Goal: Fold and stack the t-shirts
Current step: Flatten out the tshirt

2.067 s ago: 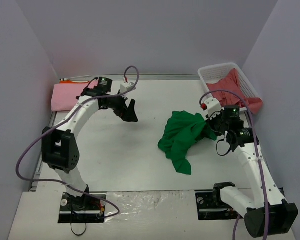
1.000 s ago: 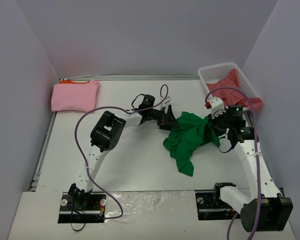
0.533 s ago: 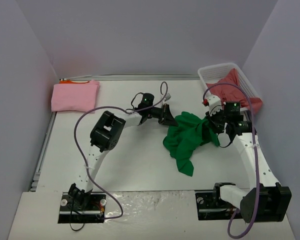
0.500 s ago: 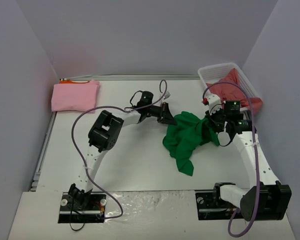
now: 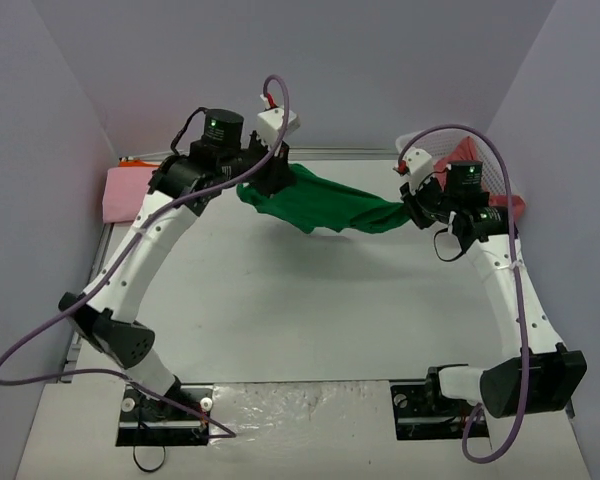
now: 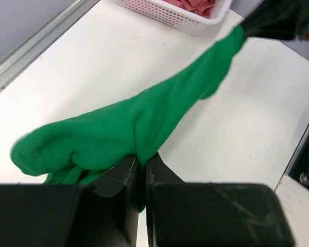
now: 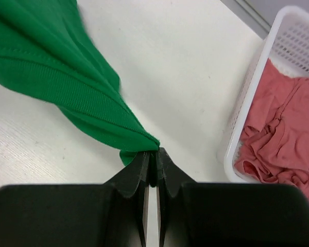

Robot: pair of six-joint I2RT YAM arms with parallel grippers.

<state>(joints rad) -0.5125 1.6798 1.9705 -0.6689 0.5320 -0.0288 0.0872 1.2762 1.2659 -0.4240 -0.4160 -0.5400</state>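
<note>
We see the green shirt (image 5: 325, 205) stretched in the air between both claws; half a second ago it lay crumpled on the table (image 5: 280, 300). The left claw (image 6: 142, 163) is pressed together, pinching one end, where a second ago it stood spread beside the heap. The right claw (image 7: 151, 156) pinches the other end in a tight bunch, as before. The right wrist view shows plainly the red shirt (image 7: 278, 128) heaped in the basket (image 7: 250, 98) just right of that claw; the top view half hides both behind the arm. Only the top view shows the pink shirt (image 5: 120, 195), well left of the left claw.
</note>
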